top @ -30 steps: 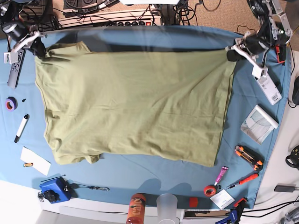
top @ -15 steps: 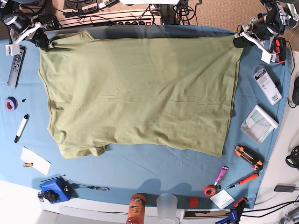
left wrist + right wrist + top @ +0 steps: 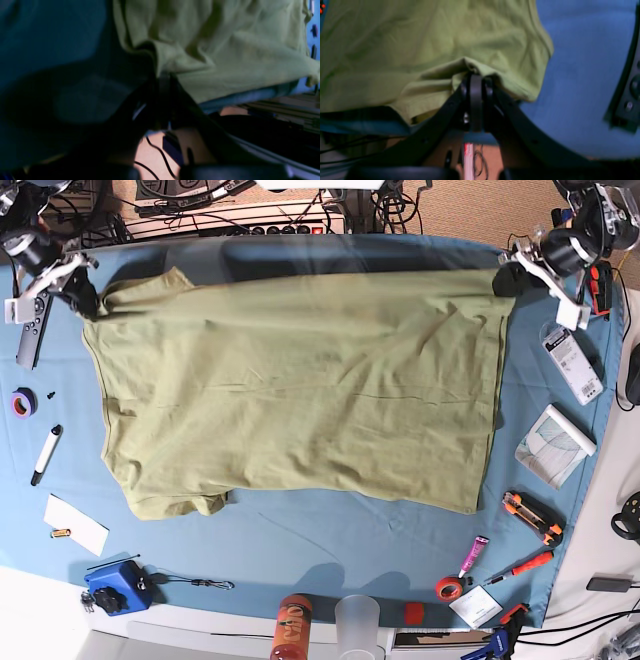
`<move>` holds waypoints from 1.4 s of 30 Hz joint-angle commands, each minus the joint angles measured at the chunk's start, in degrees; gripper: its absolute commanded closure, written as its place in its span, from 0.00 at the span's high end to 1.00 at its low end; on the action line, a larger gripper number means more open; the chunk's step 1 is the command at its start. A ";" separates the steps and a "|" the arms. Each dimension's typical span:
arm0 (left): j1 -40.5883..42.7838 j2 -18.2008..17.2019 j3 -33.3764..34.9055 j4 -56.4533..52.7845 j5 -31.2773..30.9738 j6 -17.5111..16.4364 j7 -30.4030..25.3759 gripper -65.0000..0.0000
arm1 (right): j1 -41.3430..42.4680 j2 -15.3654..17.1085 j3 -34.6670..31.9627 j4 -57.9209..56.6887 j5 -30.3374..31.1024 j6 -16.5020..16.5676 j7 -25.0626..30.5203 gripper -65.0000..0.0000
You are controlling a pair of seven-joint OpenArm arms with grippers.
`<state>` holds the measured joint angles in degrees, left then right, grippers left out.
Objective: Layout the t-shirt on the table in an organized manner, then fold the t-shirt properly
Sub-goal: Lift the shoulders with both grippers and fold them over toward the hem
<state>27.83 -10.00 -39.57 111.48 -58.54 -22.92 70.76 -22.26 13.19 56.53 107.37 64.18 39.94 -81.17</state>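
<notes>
The olive t-shirt point(image 3: 300, 390) lies spread over the light blue table point(image 3: 320, 545), its far edge lifted and sagging between my two grippers. In the base view my left gripper point(image 3: 503, 280) is shut on the shirt's far right corner. My right gripper point(image 3: 86, 297) is shut on the far left corner, by a sleeve. Seen from the left wrist, the dark left gripper point(image 3: 162, 76) pinches a fold of the t-shirt point(image 3: 225, 45). From the right wrist, the right gripper point(image 3: 476, 76) clamps a bunched edge of the t-shirt point(image 3: 420, 45) above the table point(image 3: 582, 75).
A remote point(image 3: 28, 332), purple tape point(image 3: 22, 401), a marker point(image 3: 46, 453) and a white card point(image 3: 75, 523) lie at the left. A blue device point(image 3: 118, 585), bottle point(image 3: 292, 625) and cup point(image 3: 357, 618) line the near edge. Packets point(image 3: 555, 443) and a cutter point(image 3: 530, 515) sit at the right.
The left gripper has come slightly up and the right one has barely moved since half a second ago. The shirt's far edge, taut then, now sags. The body of the shirt lies about the same.
</notes>
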 commanded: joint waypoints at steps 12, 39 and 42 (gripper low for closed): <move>-8.07 -0.63 -0.31 0.87 5.03 -0.98 -6.75 0.00 | 8.20 1.09 -11.13 0.85 -16.02 0.06 8.26 0.00; -21.18 -0.63 15.82 -7.65 30.27 1.95 -21.75 0.00 | 28.89 5.55 -18.73 -26.64 -27.80 0.06 18.67 0.00; -22.67 -0.66 15.82 -10.95 30.29 2.12 -22.14 0.00 | 30.08 5.55 -18.73 -27.80 -27.85 0.06 19.06 0.00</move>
<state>5.96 -10.00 -23.57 99.53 -27.68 -20.97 50.37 6.72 17.28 37.50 78.65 35.51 39.97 -64.12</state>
